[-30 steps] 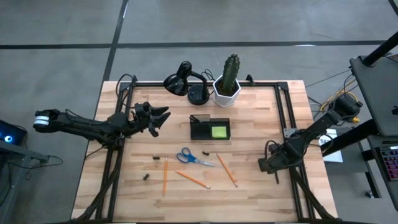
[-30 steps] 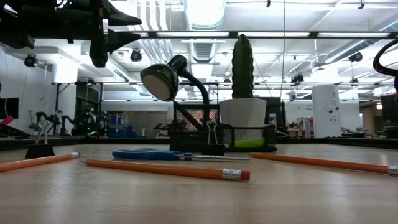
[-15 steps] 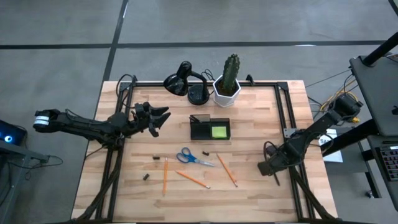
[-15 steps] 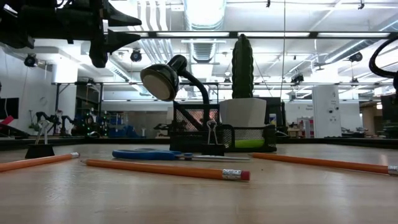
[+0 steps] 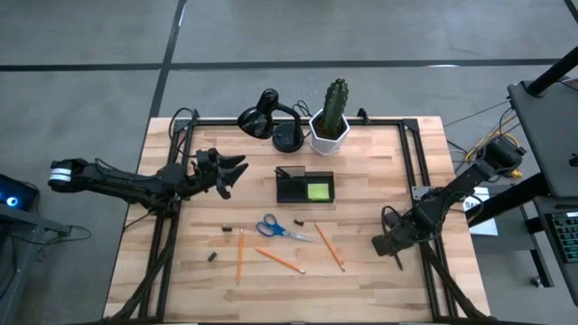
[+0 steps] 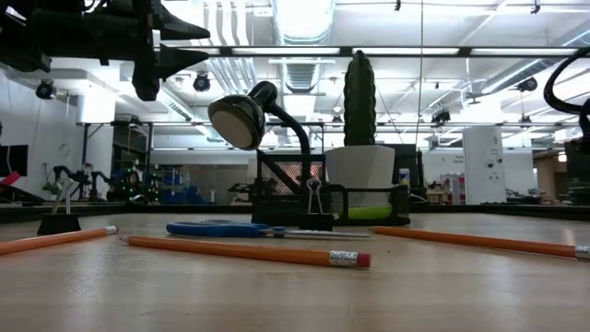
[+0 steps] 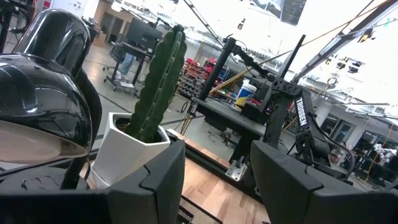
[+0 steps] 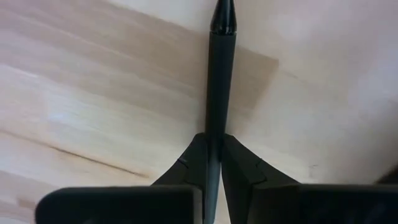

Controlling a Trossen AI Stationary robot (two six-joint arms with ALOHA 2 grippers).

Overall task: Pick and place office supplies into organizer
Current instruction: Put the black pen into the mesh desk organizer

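Since one second ago the right gripper (image 5: pixel 390 246) has shifted a little further toward the left over the table's right part, and nothing else has moved. Its two fingers (image 8: pixel 239 168) are now pressed together on a thin dark pen (image 8: pixel 219 74), which sticks out straight between them and lies on the wooden table (image 5: pixel 361 280). In the high view the pen (image 5: pixel 398 259) shows as a short dark line just beside this gripper, near the right rail of the table.

On the other side, the left gripper (image 5: pixel 228 171) hangs above the table's left part with its jaws standing apart and nothing between them. Its wrist view looks past the two dark fingers (image 7: pixel 283 180) to the cactus (image 7: pixel 158 81) in a white pot and the black lamp (image 7: pixel 43 93).

Further out, the black organizer (image 5: pixel 304 187) stands in the middle of the table, and the lime-green sticky-note pad (image 5: pixel 318 190) sits in its right compartment. In front of it lie the blue-handled scissors (image 5: pixel 275 227), three orange pencils (image 5: pixel 239 255), and some small dark binder clips (image 5: pixel 225 232), all well apart from both grippers. In the low view one binder clip (image 6: pixel 314 210) stands just in front of the organizer.
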